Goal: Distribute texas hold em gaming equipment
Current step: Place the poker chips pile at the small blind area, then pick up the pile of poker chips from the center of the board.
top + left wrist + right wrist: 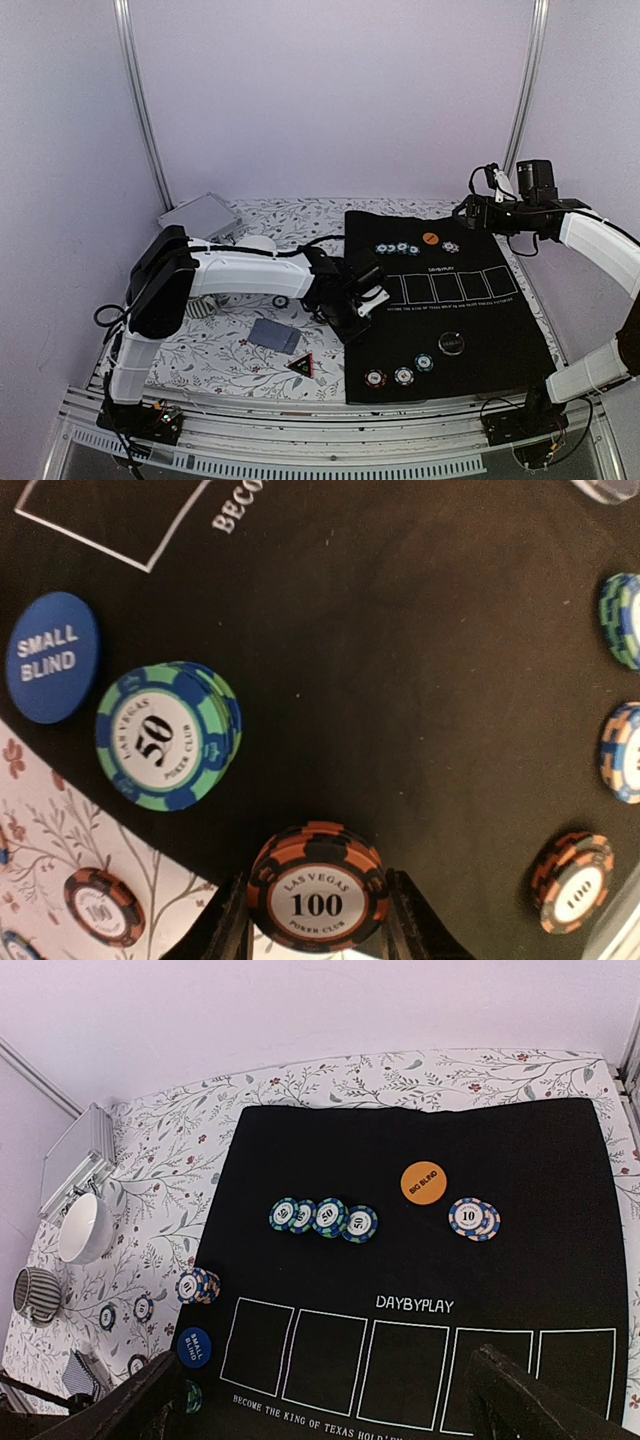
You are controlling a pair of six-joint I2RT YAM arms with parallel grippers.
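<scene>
My left gripper (318,905) is shut on a black-and-orange 100 chip (317,885), held just over the left edge of the black mat (450,310). To its left on the mat lie a short stack of green 50 chips (165,736) and the blue SMALL BLIND button (52,657). Three more chips (573,882) lie to the right. High over the mat's back right corner, my right gripper (340,1410) stands open and holds nothing. Below it are a row of green chips (323,1218), an orange BIG BLIND button (423,1182) and 10 chips (473,1219). Grey-blue cards (275,335) lie on the floral cloth.
A silver case (75,1160), a white bowl (85,1227) and a striped mug (37,1293) stand at the back left. Loose chips (103,907) lie on the floral cloth beside the mat. A black disc (451,342) and three chips (403,375) sit on the mat's near part.
</scene>
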